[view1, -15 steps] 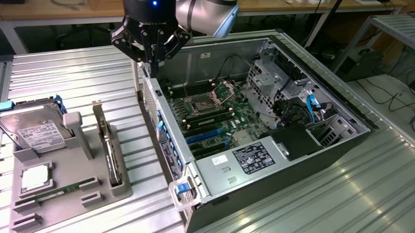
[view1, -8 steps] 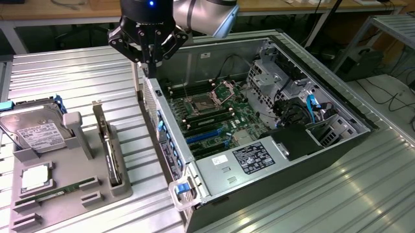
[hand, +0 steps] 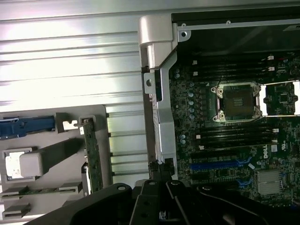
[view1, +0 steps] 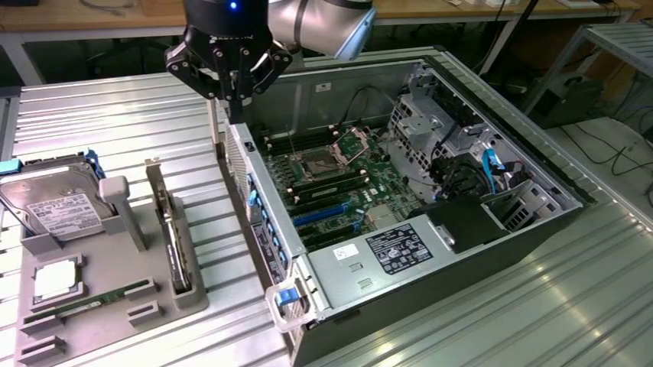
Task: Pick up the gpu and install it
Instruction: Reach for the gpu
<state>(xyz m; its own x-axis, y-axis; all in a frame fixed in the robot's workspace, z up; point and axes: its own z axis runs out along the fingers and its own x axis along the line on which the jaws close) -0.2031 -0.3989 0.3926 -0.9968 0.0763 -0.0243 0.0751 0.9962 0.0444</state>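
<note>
The gpu (view1: 170,225) is a thin dark card standing on edge in a slot of the grey holder tray (view1: 122,264), at the exterior view's left, its silver bracket at the far end. In the wrist view the gpu (hand: 92,157) shows as a narrow green-edged strip in the same tray (hand: 70,145). My gripper (view1: 237,103) hangs shut and empty over the far end of the left wall of the open computer case (view1: 306,275), to the right of the gpu and well above it. The dark gripper (hand: 161,187) fingers meet in the wrist view over the case's edge.
On the tray lie a silver hard drive (view1: 56,202), a processor (view1: 56,279) and a green memory stick (view1: 87,300). Inside the case are the motherboard (view1: 342,180), its blue expansion slots (view1: 321,214) (hand: 215,165) and an open processor socket (hand: 236,101). Ribbed metal table (view1: 122,122) surrounds everything.
</note>
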